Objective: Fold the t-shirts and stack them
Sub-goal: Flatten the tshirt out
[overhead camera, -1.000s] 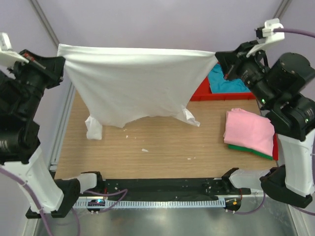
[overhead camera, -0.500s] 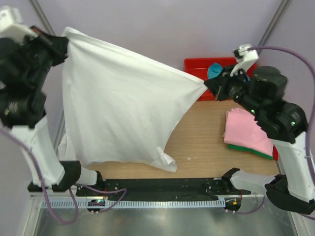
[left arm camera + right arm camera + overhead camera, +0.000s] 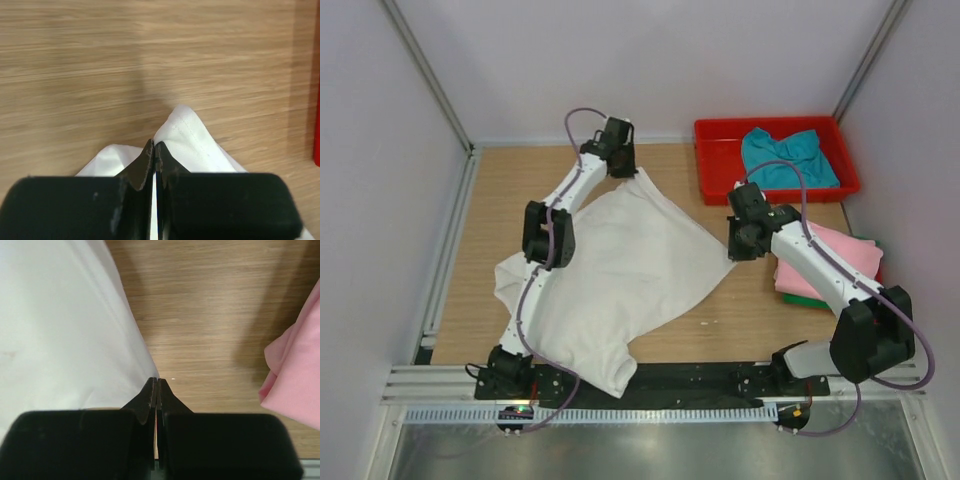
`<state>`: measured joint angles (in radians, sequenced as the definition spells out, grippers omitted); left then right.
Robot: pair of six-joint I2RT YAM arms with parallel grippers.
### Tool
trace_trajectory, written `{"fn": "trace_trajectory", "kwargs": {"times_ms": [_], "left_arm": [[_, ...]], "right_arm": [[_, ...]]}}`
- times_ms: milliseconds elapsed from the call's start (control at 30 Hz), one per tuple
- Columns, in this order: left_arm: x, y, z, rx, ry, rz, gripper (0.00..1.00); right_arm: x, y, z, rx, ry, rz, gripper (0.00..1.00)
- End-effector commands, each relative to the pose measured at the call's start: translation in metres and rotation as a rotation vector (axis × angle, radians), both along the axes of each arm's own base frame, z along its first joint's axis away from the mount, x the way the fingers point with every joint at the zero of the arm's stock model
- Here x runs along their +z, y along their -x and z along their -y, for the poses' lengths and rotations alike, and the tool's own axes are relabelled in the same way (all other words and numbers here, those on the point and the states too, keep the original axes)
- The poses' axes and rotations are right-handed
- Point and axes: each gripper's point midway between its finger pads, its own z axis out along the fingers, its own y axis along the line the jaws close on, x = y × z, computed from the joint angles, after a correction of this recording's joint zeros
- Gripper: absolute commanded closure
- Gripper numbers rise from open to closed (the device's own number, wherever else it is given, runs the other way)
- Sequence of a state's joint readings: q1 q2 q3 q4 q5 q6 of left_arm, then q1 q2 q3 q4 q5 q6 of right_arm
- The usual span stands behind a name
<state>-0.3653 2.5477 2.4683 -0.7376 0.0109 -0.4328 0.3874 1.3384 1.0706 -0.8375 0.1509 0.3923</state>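
Observation:
The white t-shirt (image 3: 620,270) lies spread on the wooden table, with one end hanging over the near edge. My left gripper (image 3: 623,172) is down at its far corner, shut on the cloth; the left wrist view shows the jaws (image 3: 155,145) pinching a white hem (image 3: 190,140). My right gripper (image 3: 733,250) is shut at the shirt's right corner; in the right wrist view (image 3: 156,380) the white cloth (image 3: 60,330) ends at the tips. A folded pink t-shirt (image 3: 840,255) lies on a green one (image 3: 798,297) at the right. The teal t-shirt (image 3: 785,155) is bunched up at the back right.
A red tray (image 3: 715,170) at the back right holds the teal shirt. The pink shirt's edge (image 3: 295,380) lies close to the right of my right gripper. Grey walls surround the table (image 3: 510,190).
Both arms have swung down from holding the white shirt stretched up in the air. The shirt has gone from hanging to lying flat on the table, its two held corners low.

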Motion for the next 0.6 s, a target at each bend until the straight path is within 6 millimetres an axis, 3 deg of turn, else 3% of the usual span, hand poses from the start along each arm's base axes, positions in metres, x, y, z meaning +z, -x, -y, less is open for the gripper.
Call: {"fn": "trace_trajectory", "kwargs": {"times_ms": [0, 33, 67, 133, 167, 200, 233, 267, 300, 333, 400, 433, 467, 500, 533, 567], "left_arm": [[0.092, -0.028, 0.079, -0.097, 0.160, 0.328, 1.00], [0.099, -0.032, 0.091, -0.110, 0.202, 0.362, 0.99], [0.090, -0.031, 0.102, -0.116, 0.233, 0.349, 0.94], [0.100, -0.032, 0.114, -0.113, 0.313, 0.360, 0.85], [0.110, -0.031, 0.115, -0.109, 0.326, 0.372, 0.53], [0.120, -0.030, 0.113, -0.107, 0.329, 0.383, 0.25], [0.126, -0.029, 0.107, -0.105, 0.305, 0.396, 0.05], [0.134, -0.029, 0.098, -0.080, 0.273, 0.411, 0.00], [0.160, -0.021, 0.083, -0.064, 0.248, 0.427, 0.00], [0.170, -0.016, 0.073, -0.057, 0.233, 0.426, 0.00], [0.202, 0.001, 0.023, 0.062, 0.206, 0.396, 0.00], [0.214, 0.011, 0.005, 0.105, 0.221, 0.374, 0.00], [0.214, 0.022, -0.011, 0.184, 0.274, 0.311, 0.00], [0.173, 0.037, -0.043, 0.263, 0.237, 0.175, 0.00], [0.201, 0.065, -0.063, 0.306, 0.276, 0.181, 0.00], [0.192, 0.081, -0.075, 0.359, 0.294, 0.134, 0.00]], "right_arm": [[-0.004, -0.020, 0.012, -0.055, 0.035, 0.018, 0.99], [-0.011, -0.014, 0.026, -0.084, 0.080, -0.031, 0.99], [-0.013, -0.014, 0.033, -0.093, 0.105, -0.053, 0.99], [-0.020, -0.010, 0.046, -0.113, 0.129, -0.116, 0.99], [-0.017, -0.012, 0.046, -0.095, 0.127, -0.116, 0.99], [-0.015, -0.014, 0.046, -0.092, 0.124, -0.114, 0.84], [-0.011, -0.018, 0.044, -0.089, 0.112, -0.104, 0.67], [0.000, -0.027, 0.040, -0.085, 0.092, -0.071, 0.50], [0.008, -0.034, 0.038, -0.073, 0.084, -0.049, 0.20], [0.017, -0.040, 0.034, -0.064, 0.067, -0.028, 0.10], [0.049, -0.064, 0.025, -0.027, 0.037, 0.056, 0.00], [0.060, -0.073, 0.020, -0.017, 0.019, 0.086, 0.00], [0.080, -0.087, 0.011, -0.001, -0.019, 0.139, 0.00], [0.090, -0.096, 0.006, 0.007, -0.044, 0.171, 0.01], [0.098, -0.102, 0.001, 0.022, -0.066, 0.201, 0.01], [0.107, -0.110, -0.006, 0.041, -0.096, 0.229, 0.00]]}}
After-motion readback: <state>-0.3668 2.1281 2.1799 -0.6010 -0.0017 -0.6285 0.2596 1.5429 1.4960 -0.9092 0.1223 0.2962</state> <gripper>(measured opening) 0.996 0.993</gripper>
